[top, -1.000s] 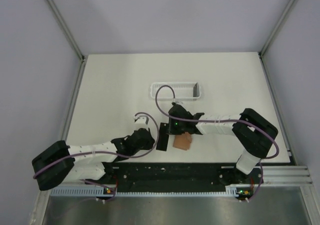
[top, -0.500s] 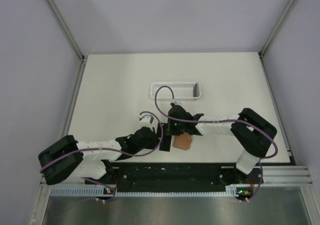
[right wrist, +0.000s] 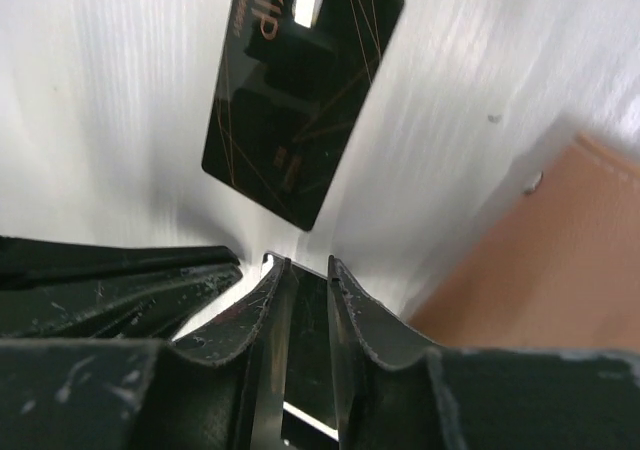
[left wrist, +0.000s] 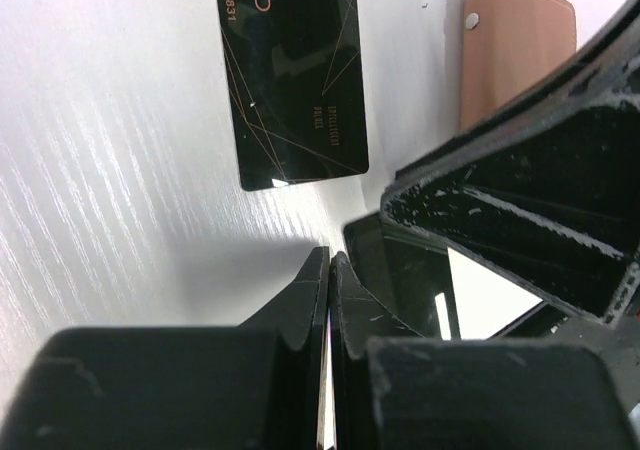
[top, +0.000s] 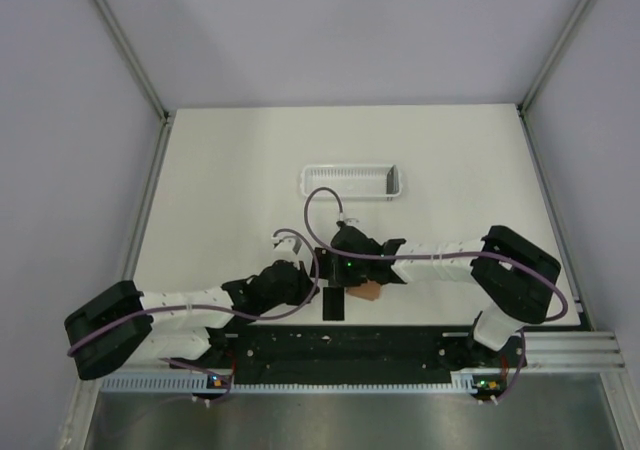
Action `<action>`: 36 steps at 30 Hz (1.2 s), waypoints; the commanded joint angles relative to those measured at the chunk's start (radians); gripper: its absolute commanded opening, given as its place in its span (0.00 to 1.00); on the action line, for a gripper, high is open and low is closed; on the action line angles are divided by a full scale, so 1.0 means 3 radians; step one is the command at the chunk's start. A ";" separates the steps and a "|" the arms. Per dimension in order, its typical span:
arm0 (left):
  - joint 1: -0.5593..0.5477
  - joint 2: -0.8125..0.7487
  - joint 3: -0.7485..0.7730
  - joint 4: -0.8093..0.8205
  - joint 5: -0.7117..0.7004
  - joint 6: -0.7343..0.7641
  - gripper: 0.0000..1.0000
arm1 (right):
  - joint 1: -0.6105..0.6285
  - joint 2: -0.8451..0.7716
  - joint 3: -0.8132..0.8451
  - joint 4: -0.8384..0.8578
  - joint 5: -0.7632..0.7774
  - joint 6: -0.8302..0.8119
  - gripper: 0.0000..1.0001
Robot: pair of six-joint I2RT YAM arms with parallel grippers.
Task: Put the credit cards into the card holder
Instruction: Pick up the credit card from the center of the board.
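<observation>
Tabletop (top: 220, 190): white; all items are carried on it.
Tray (top: 305, 182): white and slatted, set well behind both claws.
Right claw (right wrist: 300, 265): fingers are held narrowly parted, and a dark card surface is seen through the gap.
Left claw (left wrist: 329, 260): fingers are pressed fully together with nothing between them, their tips just beside the right claw.
Card holder (left wrist: 515, 45): reddish-brown, laid flat near the tabletop's front edge and partly covered by the right arm.
First credit card (left wrist: 295, 70): black, laid flat beside the card holder, apart from it.
Second credit card (left wrist: 395, 265): black and glossy, found under the right claw's fingers.
</observation>
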 commanded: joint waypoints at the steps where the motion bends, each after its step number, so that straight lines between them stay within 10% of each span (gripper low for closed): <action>1: -0.0032 -0.0053 -0.0146 -0.0208 0.0009 -0.0054 0.00 | 0.0136 -0.0148 -0.0130 -0.0327 0.0215 0.0106 0.23; 12: -0.0196 -0.0028 -0.0131 -0.0223 -0.0042 -0.0136 0.00 | 0.0259 -0.0383 -0.0274 -0.0286 0.0342 0.0198 0.24; 23: -0.0293 -0.0018 -0.0090 -0.0248 -0.0057 -0.0146 0.00 | 0.0295 -0.1773 -0.1004 -0.0010 0.0251 0.0443 0.35; 36: -0.0395 0.0044 -0.0074 -0.0218 -0.0093 -0.0208 0.00 | 0.1118 -0.1626 -0.1230 0.0005 0.0568 0.1547 0.43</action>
